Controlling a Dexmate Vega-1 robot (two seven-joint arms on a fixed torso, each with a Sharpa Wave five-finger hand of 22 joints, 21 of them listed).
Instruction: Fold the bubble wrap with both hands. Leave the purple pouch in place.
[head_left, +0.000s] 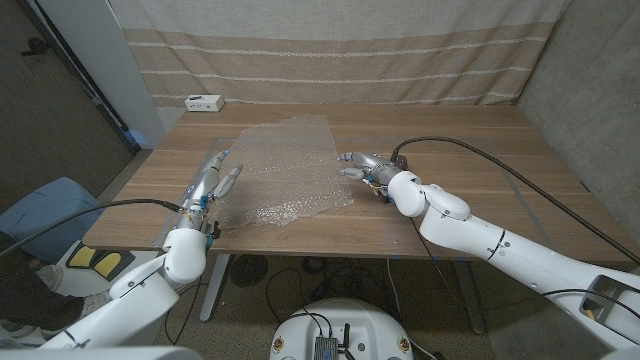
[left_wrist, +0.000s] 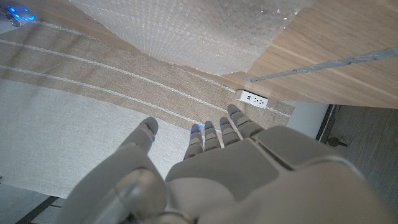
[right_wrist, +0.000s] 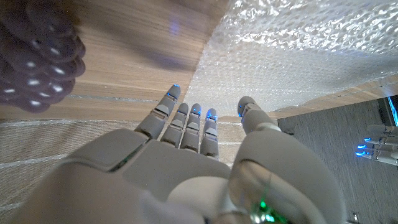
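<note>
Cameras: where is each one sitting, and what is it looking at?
Head view: sits on the robot's head, looks down at the wooden table; both arms show, left hand and right hand beside the bubble wrap.
Left wrist view: sits on the left wrist, looks along the left hand's palm toward the bubble wrap and a white box.
Right wrist view: sits on the right wrist, looks along the right hand's palm toward the bubble wrap and purple pouch.
All three share the bubble wrap.

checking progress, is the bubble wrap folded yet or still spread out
Spread out: the bubble wrap lies as one flat sheet on the table, no edge turned over, between the left hand and right hand.
</note>
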